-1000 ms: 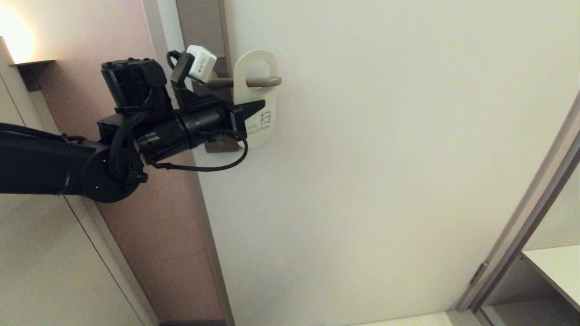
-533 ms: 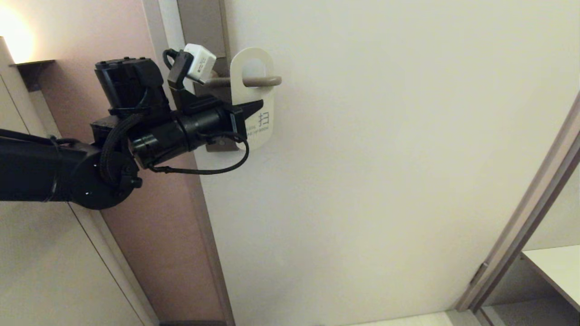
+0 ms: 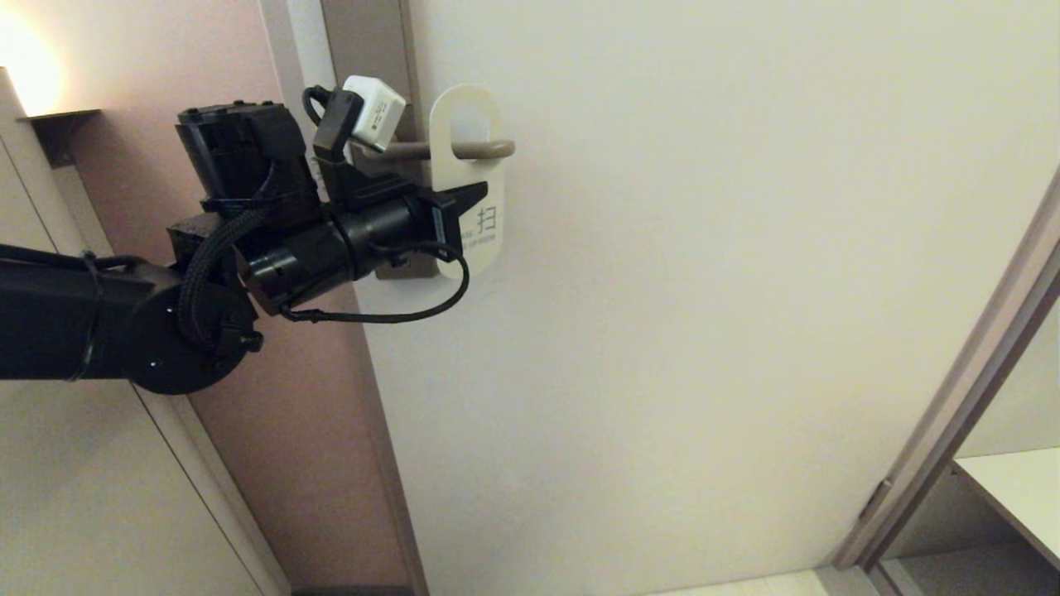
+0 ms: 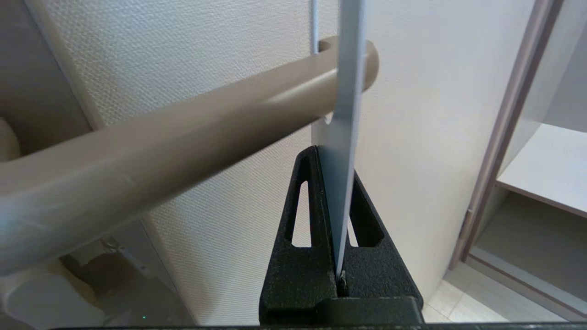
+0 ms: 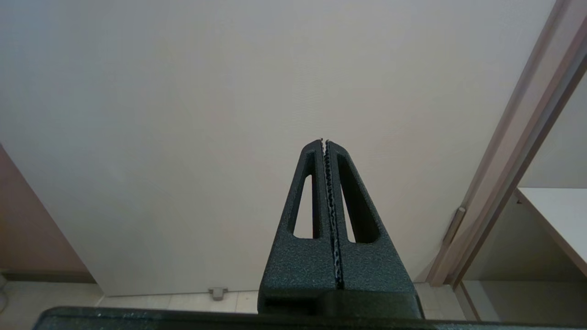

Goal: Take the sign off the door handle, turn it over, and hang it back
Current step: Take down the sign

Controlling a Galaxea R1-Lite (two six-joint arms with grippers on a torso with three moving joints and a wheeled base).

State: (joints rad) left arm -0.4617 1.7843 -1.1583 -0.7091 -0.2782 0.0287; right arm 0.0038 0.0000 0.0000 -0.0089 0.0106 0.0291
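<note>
On the door handle [image 3: 464, 150], the sign [image 3: 476, 186] is gripped by the left hand [image 3: 465, 205], awaiting sliding off the lever's free end.

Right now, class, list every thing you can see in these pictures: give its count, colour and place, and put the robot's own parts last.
sign: one, white face showing, hanging on the door handle by its oval hole, lower part pinched by the left hand.
door handle: one, beige-bronze lever, horizontal, near the door's left edge.
backplate: one, matching bronze, tall and narrow, behind the handle.
door: one, cream, filling most of the head view.
wall: one, pinkish, left of the door.
shelf: one, pale, low on the right beyond the frame.
left hand: one, black, shut on the sign below the handle.
right hand: one, black, shut and empty, facing the door.
</note>
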